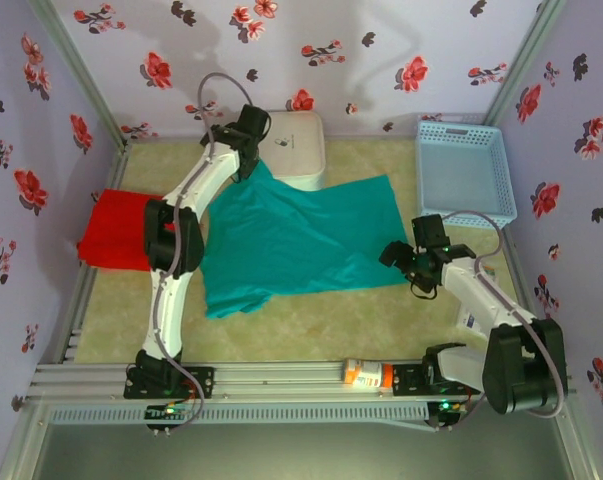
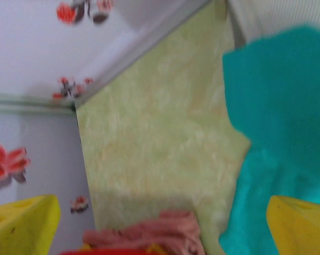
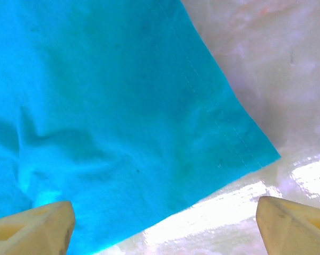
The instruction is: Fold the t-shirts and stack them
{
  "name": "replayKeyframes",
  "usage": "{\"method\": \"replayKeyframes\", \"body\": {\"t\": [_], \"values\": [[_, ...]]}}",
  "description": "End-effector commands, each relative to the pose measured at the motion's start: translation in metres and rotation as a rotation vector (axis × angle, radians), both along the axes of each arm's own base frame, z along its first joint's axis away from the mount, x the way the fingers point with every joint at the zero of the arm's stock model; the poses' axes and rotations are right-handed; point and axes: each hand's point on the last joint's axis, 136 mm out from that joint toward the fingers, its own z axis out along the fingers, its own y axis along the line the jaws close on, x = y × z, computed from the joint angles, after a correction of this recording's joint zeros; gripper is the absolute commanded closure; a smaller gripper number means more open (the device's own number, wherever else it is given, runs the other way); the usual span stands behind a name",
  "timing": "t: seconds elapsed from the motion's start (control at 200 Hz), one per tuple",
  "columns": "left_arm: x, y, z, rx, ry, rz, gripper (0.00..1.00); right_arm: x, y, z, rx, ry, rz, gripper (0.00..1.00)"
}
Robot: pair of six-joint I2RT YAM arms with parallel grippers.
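Red t-shirt (image 1: 113, 232) shows overhead, teal t-shirt (image 3: 106, 106) hem at right wrist; left and right jaws spread.

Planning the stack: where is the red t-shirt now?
In the top view, the red t-shirt lies at the table's left edge, beside the left arm.

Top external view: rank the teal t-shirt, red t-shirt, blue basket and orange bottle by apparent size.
1. teal t-shirt
2. blue basket
3. red t-shirt: near the basket's size and partly covered, so this pair is unsure
4. orange bottle
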Motion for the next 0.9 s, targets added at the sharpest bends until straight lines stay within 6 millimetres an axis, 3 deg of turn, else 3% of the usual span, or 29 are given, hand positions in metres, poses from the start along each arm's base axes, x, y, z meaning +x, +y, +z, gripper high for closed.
{"method": "replayKeyframes", "body": {"t": [0.0,0.29,0.495,0.63,0.76,0.895], "values": [[-0.056,0.03,0.037,-0.092,0.001,0.178,0.0,-0.015,-0.012,-0.006,-0.038,0.033,-0.016,0.11],[-0.195,0.035,-0.007,-0.469,0.151,0.359,0.02,-0.035,-0.032,-0.018,-0.063,0.057,-0.094,0.13],[-0.287,0.041,-0.04,-0.631,0.254,0.453,0.19,-0.036,-0.036,-0.033,-0.058,0.077,-0.112,0.19],[-0.339,0.037,-0.059,-0.712,0.3,0.525,0.27,-0.021,-0.03,-0.037,-0.022,0.05,-0.099,0.26],[-0.373,0.027,-0.086,-0.767,0.312,0.577,0.25,-0.008,-0.032,-0.034,-0.039,0.021,-0.094,0.32],[-0.383,0.016,-0.115,-0.835,0.296,0.622,0.23,-0.001,-0.034,-0.033,-0.051,0.0,-0.096,0.37]]}}
